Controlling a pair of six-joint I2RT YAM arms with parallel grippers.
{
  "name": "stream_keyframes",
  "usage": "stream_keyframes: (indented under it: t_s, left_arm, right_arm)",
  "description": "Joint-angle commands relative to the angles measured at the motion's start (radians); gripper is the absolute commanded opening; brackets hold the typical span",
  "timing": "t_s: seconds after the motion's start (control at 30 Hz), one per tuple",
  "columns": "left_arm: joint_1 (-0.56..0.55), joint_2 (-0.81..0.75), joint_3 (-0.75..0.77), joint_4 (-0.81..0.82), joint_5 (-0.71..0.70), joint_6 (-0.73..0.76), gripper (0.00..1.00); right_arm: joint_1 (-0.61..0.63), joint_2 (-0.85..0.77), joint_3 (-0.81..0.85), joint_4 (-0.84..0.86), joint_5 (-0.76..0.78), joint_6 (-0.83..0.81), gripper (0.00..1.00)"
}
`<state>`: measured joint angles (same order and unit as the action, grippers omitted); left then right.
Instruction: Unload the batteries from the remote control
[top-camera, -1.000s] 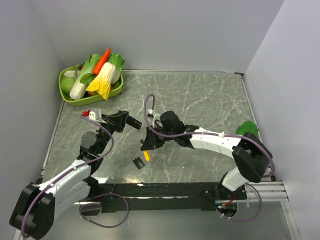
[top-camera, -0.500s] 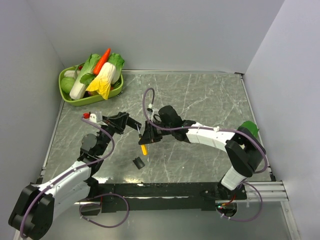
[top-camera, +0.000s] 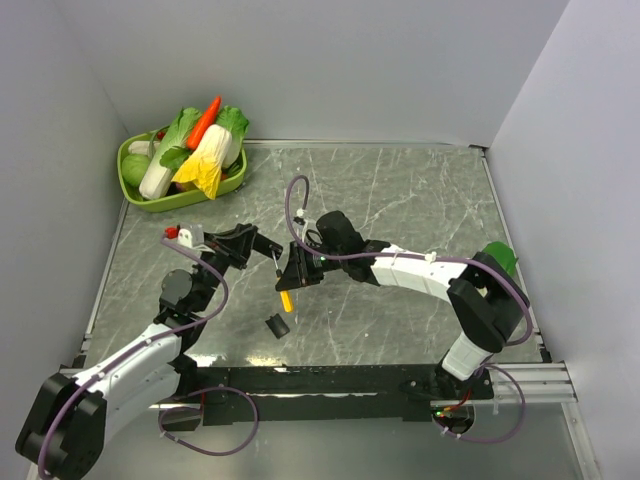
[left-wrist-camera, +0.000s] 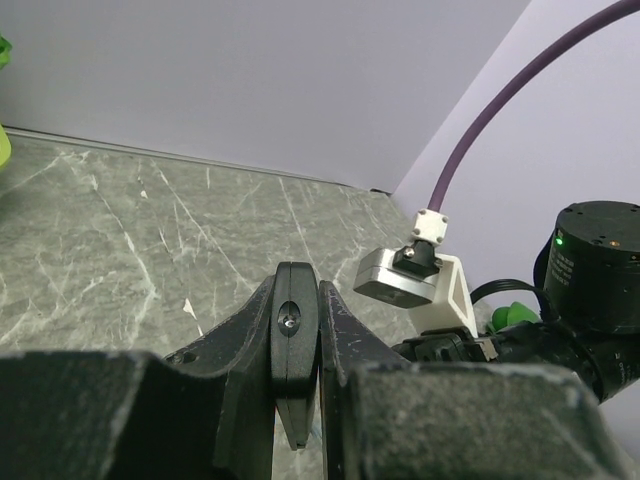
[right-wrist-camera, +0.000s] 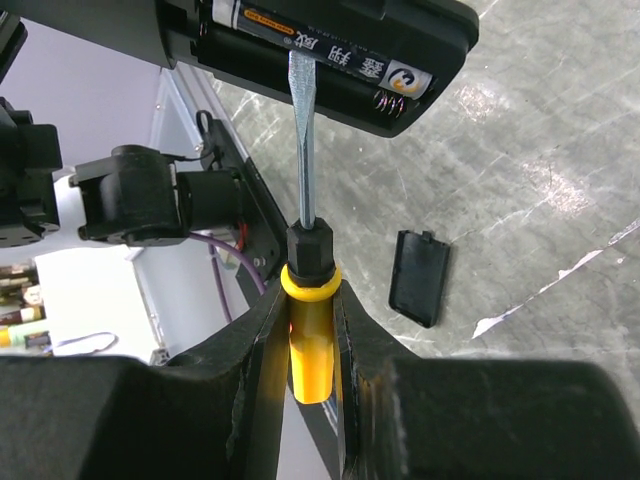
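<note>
My left gripper (top-camera: 243, 246) is shut on the remote control (top-camera: 263, 243), a slim black bar held above the table; in the left wrist view it sits edge-on (left-wrist-camera: 293, 340) between the fingers. My right gripper (top-camera: 296, 275) is shut on a screwdriver with a yellow handle (top-camera: 287, 299). In the right wrist view the handle (right-wrist-camera: 311, 335) stands between the fingers and the metal blade (right-wrist-camera: 302, 140) reaches up into the remote's open battery compartment (right-wrist-camera: 330, 45), against a battery (right-wrist-camera: 300, 42). The black battery cover (top-camera: 277, 325) lies on the table, also in the right wrist view (right-wrist-camera: 418, 277).
A green basket (top-camera: 138, 197) full of toy vegetables stands at the back left corner. A green object (top-camera: 495, 257) lies at the right edge of the marble table. Grey walls close in the left, back and right sides.
My right gripper has moved left with the screwdriver, bringing its blade to the remote held by the left gripper. The left arm has barely moved.
</note>
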<state>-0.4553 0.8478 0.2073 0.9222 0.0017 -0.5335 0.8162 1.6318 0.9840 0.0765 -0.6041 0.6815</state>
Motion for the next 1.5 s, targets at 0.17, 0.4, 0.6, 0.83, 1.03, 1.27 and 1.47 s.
stream_keyframes:
  t_s: [0.17, 0.4, 0.6, 0.83, 1.03, 1.27, 1.47]
  left_arm:
    - [-0.023, -0.044, -0.023, 0.064, 0.050, 0.007, 0.01]
    - [-0.023, -0.081, -0.094, 0.090, 0.032, -0.132, 0.01]
    - [-0.023, -0.096, -0.138, 0.055, 0.001, -0.230, 0.01]
    - [-0.023, -0.021, -0.183, 0.118, 0.007, -0.235, 0.01]
    - [-0.023, 0.115, -0.141, 0.188, 0.165, -0.172, 0.01]
    - [-0.025, 0.165, -0.129, 0.202, 0.245, -0.117, 0.01]
    - [-0.028, 0.234, -0.098, 0.187, 0.313, -0.102, 0.01]
  right_arm:
    - [-0.020, 0.034, 0.047, 0.130, -0.010, 0.101, 0.00]
    - [-0.028, 0.010, -0.042, 0.336, 0.039, 0.203, 0.00]
    - [-0.028, 0.060, -0.120, 0.474, 0.064, 0.248, 0.00]
    - [-0.028, 0.118, -0.151, 0.434, 0.075, 0.217, 0.00]
    - [-0.045, 0.142, -0.131, 0.385, -0.003, 0.188, 0.00]
    - [-0.123, 0.112, -0.139, 0.284, -0.106, 0.158, 0.00]
    - [-0.155, 0.155, -0.059, 0.187, -0.192, 0.116, 0.00]
